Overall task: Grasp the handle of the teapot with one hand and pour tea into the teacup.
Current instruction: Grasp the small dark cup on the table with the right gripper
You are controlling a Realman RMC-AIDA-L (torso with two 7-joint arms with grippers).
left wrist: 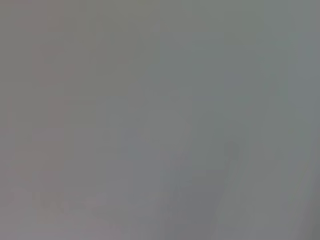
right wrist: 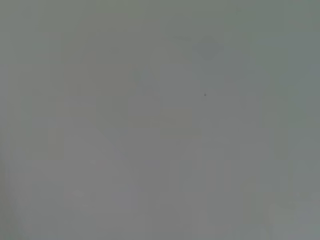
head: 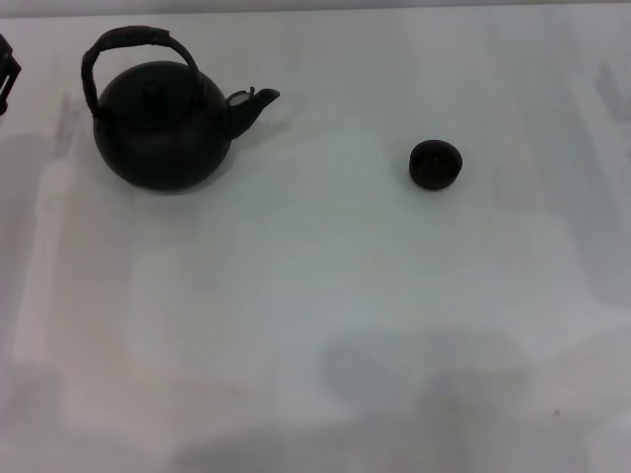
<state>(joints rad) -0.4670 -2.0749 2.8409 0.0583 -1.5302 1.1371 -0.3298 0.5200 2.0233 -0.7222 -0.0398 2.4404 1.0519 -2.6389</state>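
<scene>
Pot sits upright on the white counter, far-left part of the head view. Round matte-black body, small knob on the lid. Handle arches over the lid, standing up, wrapped top looks a bit brownish. Nothing touching the handle. Spout short and curved, pointing to the robot's right, toward the cup.

Cup stands upright on the counter to the right of the pot, well apart from it, slightly nearer the robot than the spout tip. Small, dark, no handle. Can't tell if there's anything inside.

Left gripper: only a dark sliver shows at the left edge of the head view, beside the pot but apart from it. Jaws cut off by the edge, so can't tell open or closed.

Right gripper: not seen in any view.

Both wrist views show just plain pale counter surface, no objects. Right wrist view has one tiny dark speck on the surface.
</scene>
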